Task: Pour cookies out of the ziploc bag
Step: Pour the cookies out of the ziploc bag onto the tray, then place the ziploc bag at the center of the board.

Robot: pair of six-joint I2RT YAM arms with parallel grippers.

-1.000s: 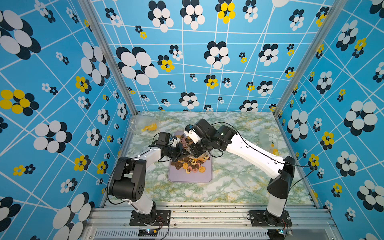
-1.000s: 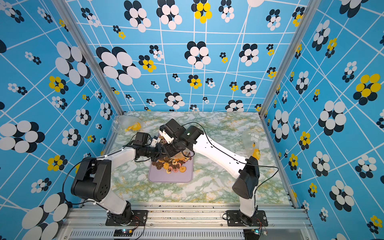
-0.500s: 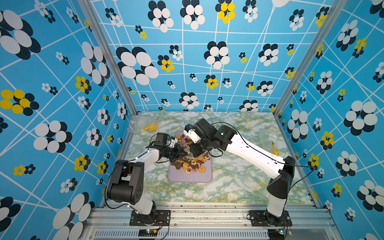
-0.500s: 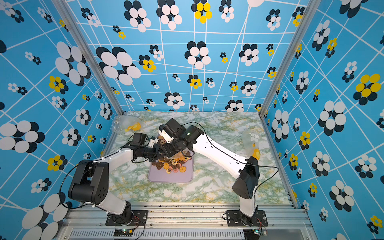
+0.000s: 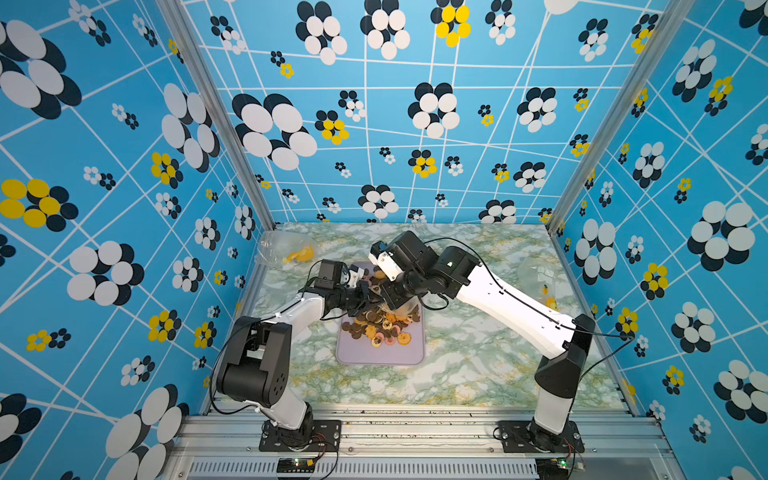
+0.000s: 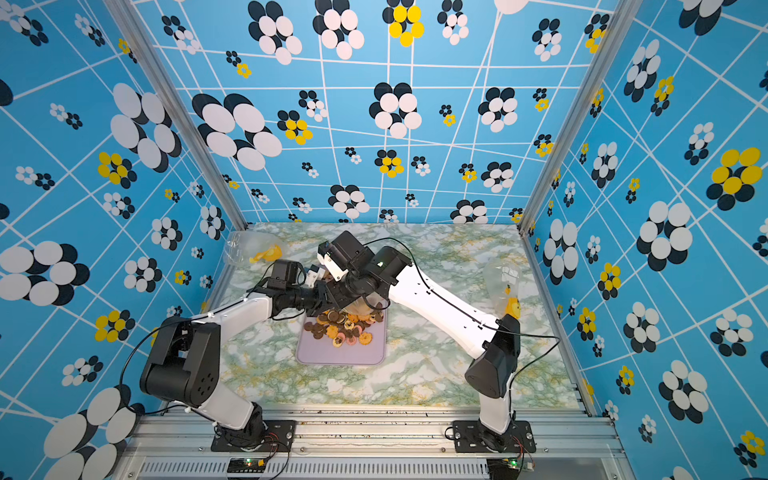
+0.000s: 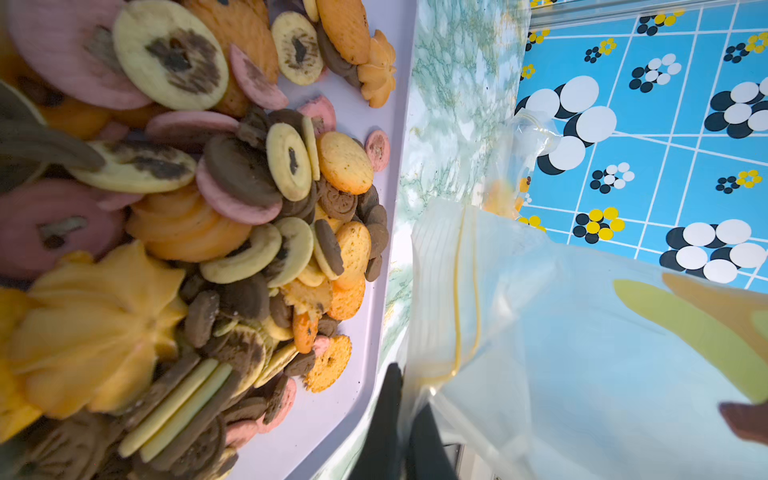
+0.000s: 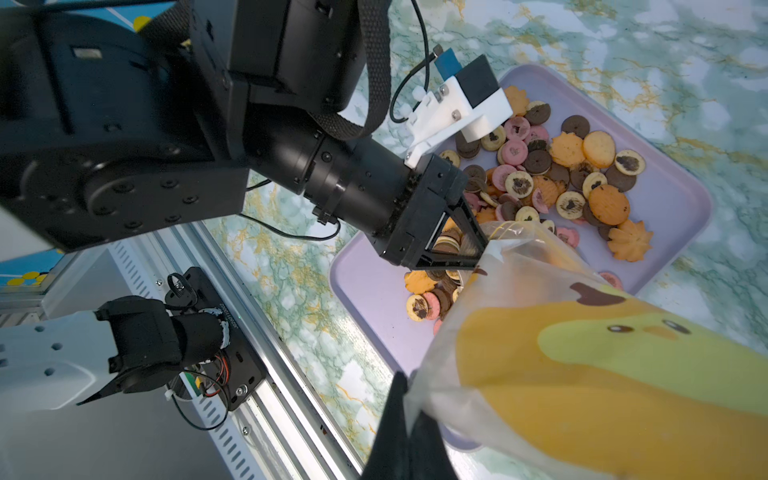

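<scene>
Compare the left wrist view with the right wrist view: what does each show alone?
Left wrist only: a spare clear bag against the blue wall. Right wrist only: the face on the ziploc bag's print. Both: the cookies heaped on the lilac tray, and the bag held over it.

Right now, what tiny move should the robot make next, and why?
Probably open the left gripper to let go of the clear yellow-printed plastic bag: left gripper and right gripper pinch it, its mouth is over the small round cookies piled on the lilac tray, and the bag looks empty.
</scene>
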